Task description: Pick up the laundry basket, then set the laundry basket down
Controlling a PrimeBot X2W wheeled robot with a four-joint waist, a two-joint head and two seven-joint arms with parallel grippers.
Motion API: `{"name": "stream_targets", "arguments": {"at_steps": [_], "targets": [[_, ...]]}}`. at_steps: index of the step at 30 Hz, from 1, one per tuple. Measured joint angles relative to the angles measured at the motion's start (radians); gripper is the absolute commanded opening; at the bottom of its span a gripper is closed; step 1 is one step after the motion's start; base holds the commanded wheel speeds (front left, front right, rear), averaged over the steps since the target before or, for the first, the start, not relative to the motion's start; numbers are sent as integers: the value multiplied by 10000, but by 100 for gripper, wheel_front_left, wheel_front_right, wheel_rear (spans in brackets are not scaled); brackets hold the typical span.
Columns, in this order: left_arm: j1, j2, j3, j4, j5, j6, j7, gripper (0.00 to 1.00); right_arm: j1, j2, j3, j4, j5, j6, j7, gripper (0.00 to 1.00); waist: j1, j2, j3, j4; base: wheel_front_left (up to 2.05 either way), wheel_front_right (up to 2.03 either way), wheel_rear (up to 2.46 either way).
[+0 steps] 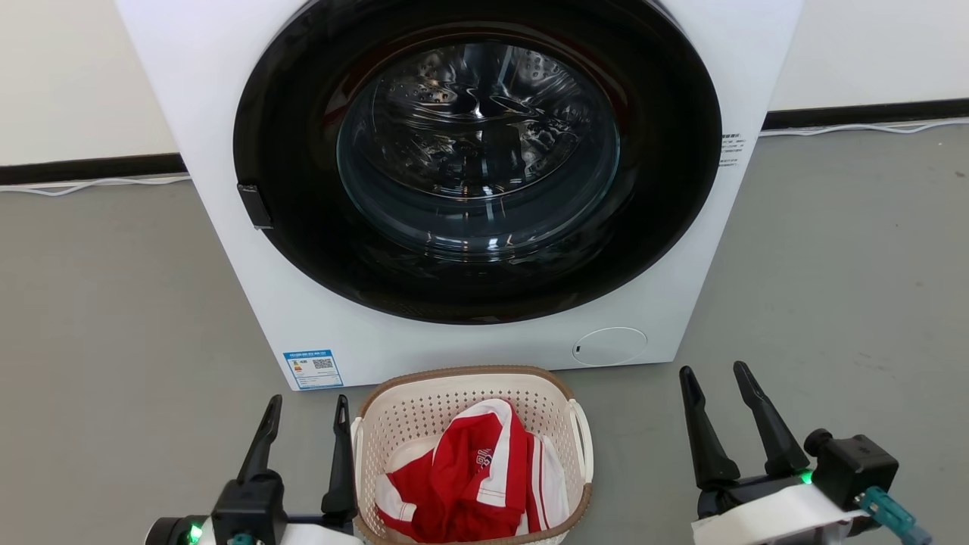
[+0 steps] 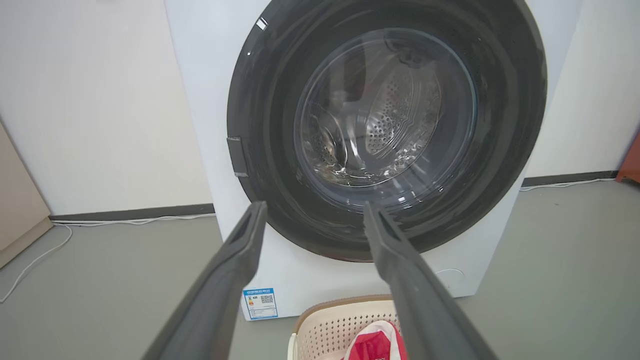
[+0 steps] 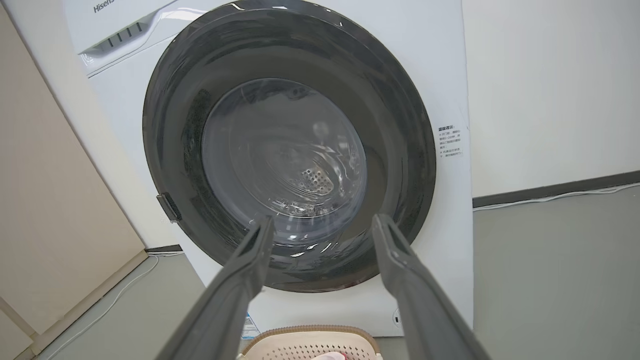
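The laundry basket [image 1: 424, 412] is cream-white and perforated, with a brown rim and white side loop handles. It stands on the grey floor just in front of the washing machine, holding red and white clothing [image 1: 473, 473]. My left gripper [image 1: 306, 409] is open just left of the basket, its right finger close beside the left handle. Further off on the basket's right, my right gripper [image 1: 713, 377] is open and clear of it. The left wrist view has the left gripper [image 2: 314, 209] above the basket [image 2: 325, 325]. The basket's far rim [image 3: 310, 334] lies low between the right gripper's [image 3: 325, 222] fingers.
A white front-loading washing machine [image 1: 303, 303] with a shut dark round door [image 1: 477, 159] stands right behind the basket. White cables [image 1: 91, 184] run along the dark skirting. A beige cabinet panel [image 3: 50, 200] stands left of the machine. Grey floor spreads to both sides.
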Motion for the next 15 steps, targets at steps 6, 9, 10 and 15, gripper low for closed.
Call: {"name": "stream_targets", "arguments": {"at_steps": [6, 9, 10, 15], "targets": [[24, 2, -21, -6, 625, 150, -173, 100, -1, -13, 86, -12, -637, 0, -205, 100, 0, 0, 1, -10, 0, 0, 0], [49, -4, -33, -17, 823, 173, -217, 100, -1, -13, 123, -10, -825, 0, -282, 100, 0, 0, -5, -10, 0, 0, 0], [79, -8, -29, -19, 819, 173, -244, 100, -1, -13, 128, -2, -849, 2, -288, 100, 0, 0, -8, -10, 0, 0, 0], [209, -44, 23, 10, 794, 169, -247, 100, -1, -15, 128, 35, -853, 2, -290, 100, 0, 0, -8, -11, 0, 0, 0]]}}
